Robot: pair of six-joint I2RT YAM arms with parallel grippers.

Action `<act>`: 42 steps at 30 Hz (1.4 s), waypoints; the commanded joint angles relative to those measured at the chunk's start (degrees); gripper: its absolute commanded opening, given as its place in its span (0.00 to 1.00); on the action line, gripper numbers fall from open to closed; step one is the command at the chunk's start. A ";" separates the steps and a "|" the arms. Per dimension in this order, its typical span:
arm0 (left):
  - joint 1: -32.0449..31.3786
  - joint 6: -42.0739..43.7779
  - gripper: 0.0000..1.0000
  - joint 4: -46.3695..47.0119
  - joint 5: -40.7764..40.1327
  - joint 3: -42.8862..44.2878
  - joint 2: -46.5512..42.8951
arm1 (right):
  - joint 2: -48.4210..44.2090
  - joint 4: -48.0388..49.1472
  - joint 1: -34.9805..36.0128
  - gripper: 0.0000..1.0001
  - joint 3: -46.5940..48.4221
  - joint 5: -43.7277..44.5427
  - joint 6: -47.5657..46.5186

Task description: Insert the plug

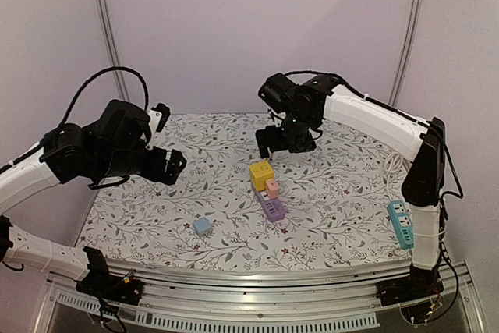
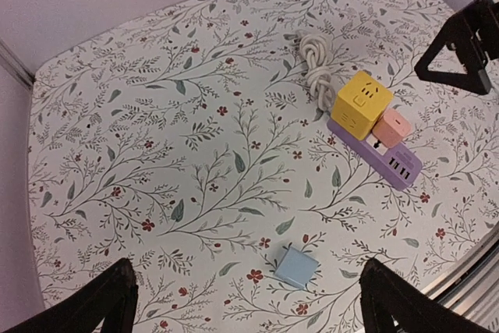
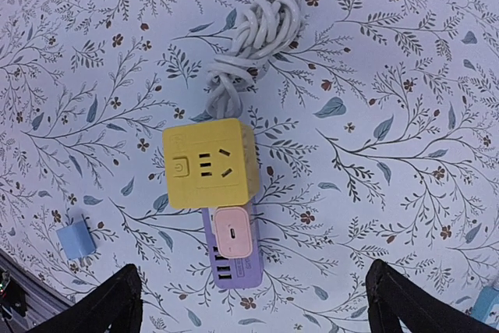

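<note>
A purple power strip (image 3: pixel 238 274) lies mid-table. On it sit a yellow cube socket (image 3: pixel 207 163) and, right beside that, a pink plug (image 3: pixel 232 232) standing upright on the strip's face. My right gripper (image 3: pixel 253 271) hovers open above them, with nothing between its fingers. In the top view the pink plug (image 1: pixel 272 188) is just below my right gripper (image 1: pixel 284 146). My left gripper (image 2: pixel 248 271) is open and high over the table's left half. A small blue plug (image 2: pixel 295 267) lies loose on the cloth beneath it.
The yellow cube's white cable (image 3: pixel 249 37) is coiled on the cloth behind it. A teal power strip (image 1: pixel 401 222) lies at the table's right edge beside the right arm's base. The floral cloth (image 2: pixel 156 154) covers the table.
</note>
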 commanded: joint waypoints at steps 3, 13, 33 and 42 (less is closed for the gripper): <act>0.14 -3.47 0.99 -0.30 9.62 -1.97 3.77 | -10.69 0.01 -4.64 0.99 -11.54 2.76 5.63; -1.01 -13.56 0.91 1.98 20.21 -14.57 5.82 | -24.60 4.41 -10.79 0.99 -31.00 -3.08 11.60; -0.11 -40.54 0.86 -11.12 16.82 4.07 32.37 | -28.61 2.43 -11.36 0.99 -33.35 -5.54 14.54; -0.82 -47.80 0.83 -8.72 20.09 0.98 35.57 | -31.23 3.69 -11.41 0.99 -38.18 -5.53 14.61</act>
